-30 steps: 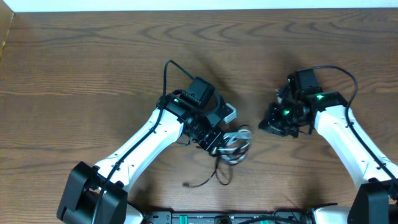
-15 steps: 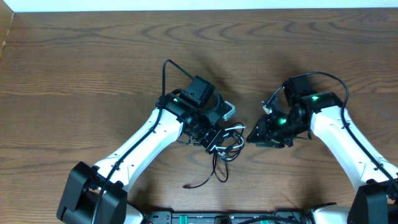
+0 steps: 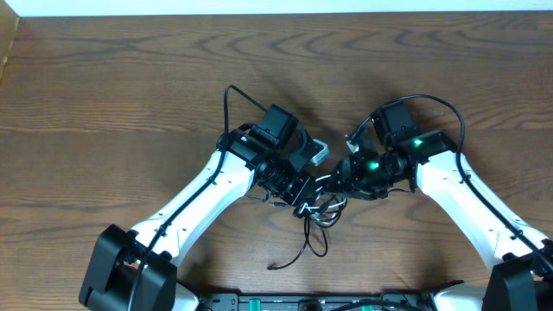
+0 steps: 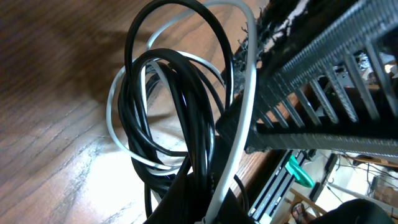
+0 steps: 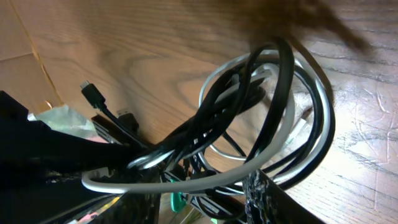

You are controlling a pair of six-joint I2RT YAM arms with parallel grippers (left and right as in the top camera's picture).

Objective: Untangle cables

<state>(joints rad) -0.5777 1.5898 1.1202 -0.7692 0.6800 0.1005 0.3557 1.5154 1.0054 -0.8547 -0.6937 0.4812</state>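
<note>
The cable bundle [image 3: 323, 207] sits near the middle of the wooden table [image 3: 130, 86], slightly toward the near edge, between the two grippers. It is a tight knot of glossy black leads wound together with thinner white ones. In the left wrist view the black loops [image 4: 180, 118] stack into overlapping ovals, with a white cable [image 4: 247, 112] running up along their right side and another white loop curving round behind them on the left. In the right wrist view the same coils form a rough ring, white strands threaded through the black. Two small black plugs [image 5: 92, 93] stick out at the far left of that ring. From overhead, one loose black tail [image 3: 294, 255] trails away from the knot toward the near edge, ending in a small plug. The left gripper [image 3: 300, 188] is at the left edge of the bundle, its ribbed fingers [image 4: 323, 87] pinching several strands between them. The right gripper [image 3: 340, 182] is pressed in against the bundle's right side, just beside the left one. A dark finger [image 5: 268, 196] of it lies among the loops, but whether its jaws are closed on a strand cannot be told.
</note>
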